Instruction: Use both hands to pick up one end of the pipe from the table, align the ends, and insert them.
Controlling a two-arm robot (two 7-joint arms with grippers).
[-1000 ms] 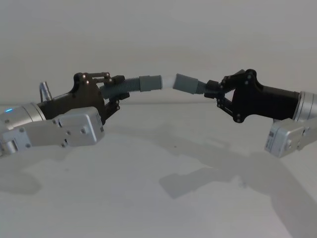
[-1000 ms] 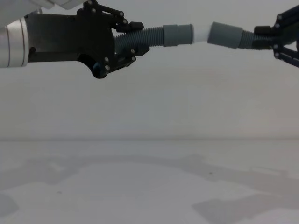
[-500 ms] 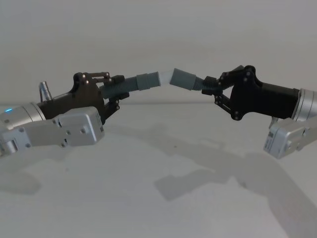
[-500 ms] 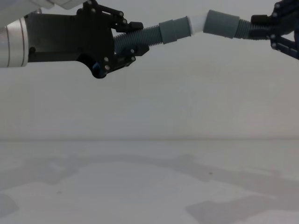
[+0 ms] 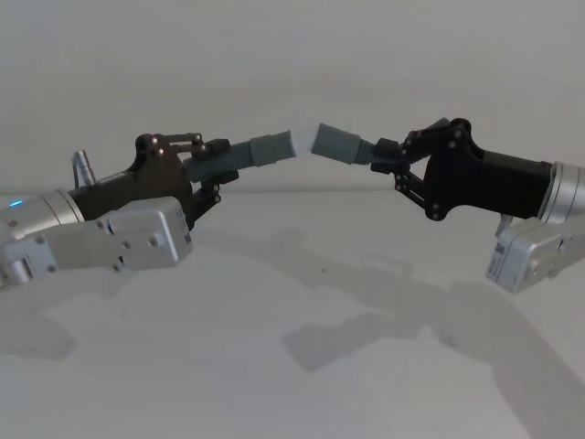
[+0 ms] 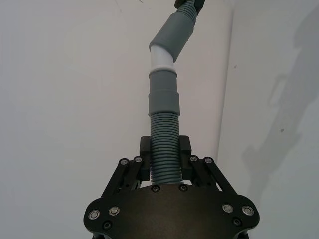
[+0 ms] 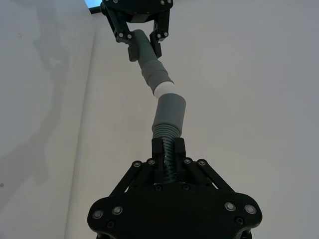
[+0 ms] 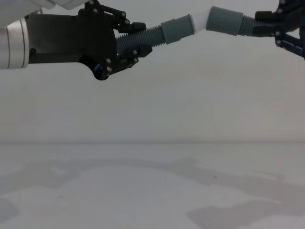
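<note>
Above the table (image 5: 274, 366), white tip (image 8: 199, 21) meeting socket cuff (image 8: 224, 20), angled.

We see soft, even, rather dim light from above, leaving the white tabletop (image 5: 302, 366) a flat grey. Broad, blurred shadows of both arms spread across it in the head view, darkest near the middle. No glare shows on the matte surface; a small blue-green glow marks the left arm at the head view's left edge. The black tool bodies lose detail in shade. Focus holds across all views.
</note>
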